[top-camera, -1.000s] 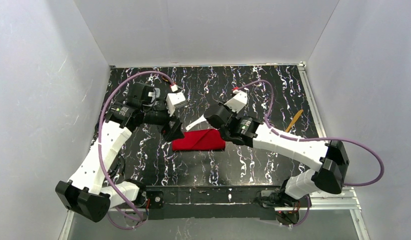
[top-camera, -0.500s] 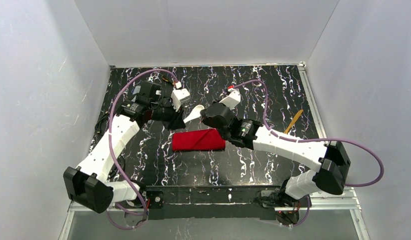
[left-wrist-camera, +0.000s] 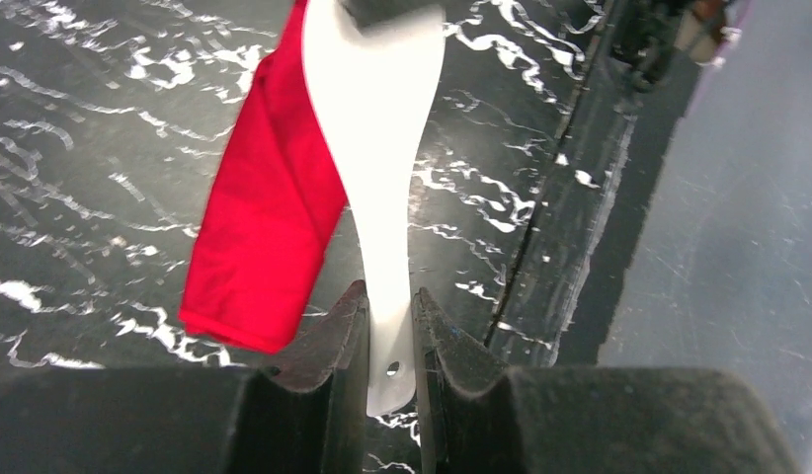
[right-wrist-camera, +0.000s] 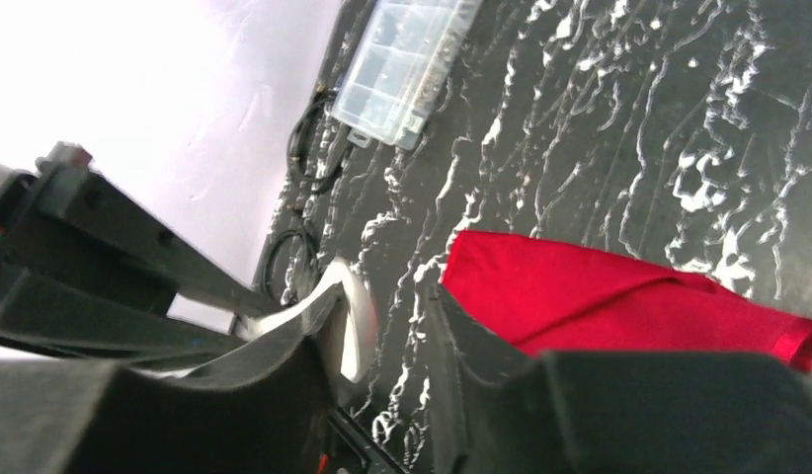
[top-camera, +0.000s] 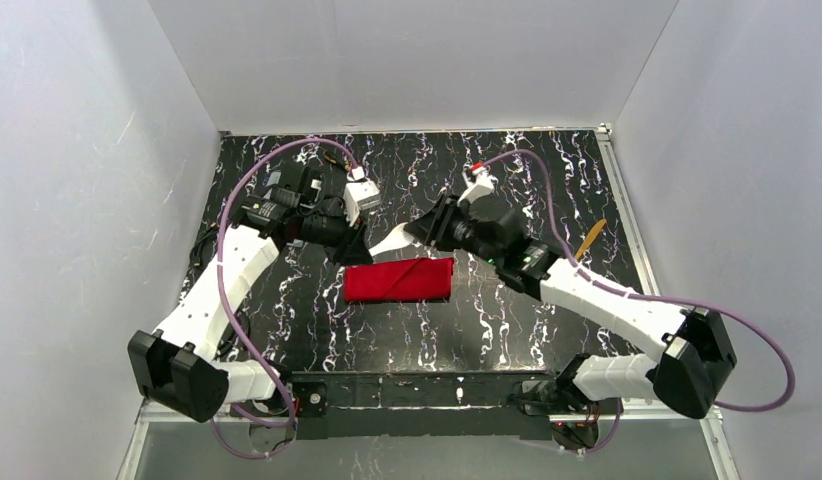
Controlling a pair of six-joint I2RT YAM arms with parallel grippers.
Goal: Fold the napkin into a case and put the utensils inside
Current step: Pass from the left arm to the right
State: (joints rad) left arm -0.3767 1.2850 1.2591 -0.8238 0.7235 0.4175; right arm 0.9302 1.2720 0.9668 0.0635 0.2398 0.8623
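Observation:
The red napkin, folded into a narrow case (top-camera: pixel 399 279), lies flat on the black marbled table (top-camera: pixel 487 330). A white plastic spoon (top-camera: pixel 392 240) hangs in the air just behind the case, between the two arms. My left gripper (left-wrist-camera: pixel 390 326) is shut on the end of the spoon's handle (left-wrist-camera: pixel 377 118). My right gripper (right-wrist-camera: pixel 387 296) stands open around the bowl of the spoon (right-wrist-camera: pixel 355 321); the bowl rests against one finger, with a gap to the other. The yellow-gold utensil (top-camera: pixel 591 240) lies far right on the table. In both wrist views the case (left-wrist-camera: pixel 264 227) (right-wrist-camera: pixel 619 296) lies below.
A clear plastic compartment box (right-wrist-camera: pixel 407 64) sits by the left wall, with black cables (right-wrist-camera: pixel 303 148) beside it. White walls close in the table on three sides. A metal rail (top-camera: pixel 627 215) runs along the right edge.
My left gripper rose from beside the case and shut on the spoon's handle. My right gripper, shut on the spoon before, has opened and drawn slightly back to the right.

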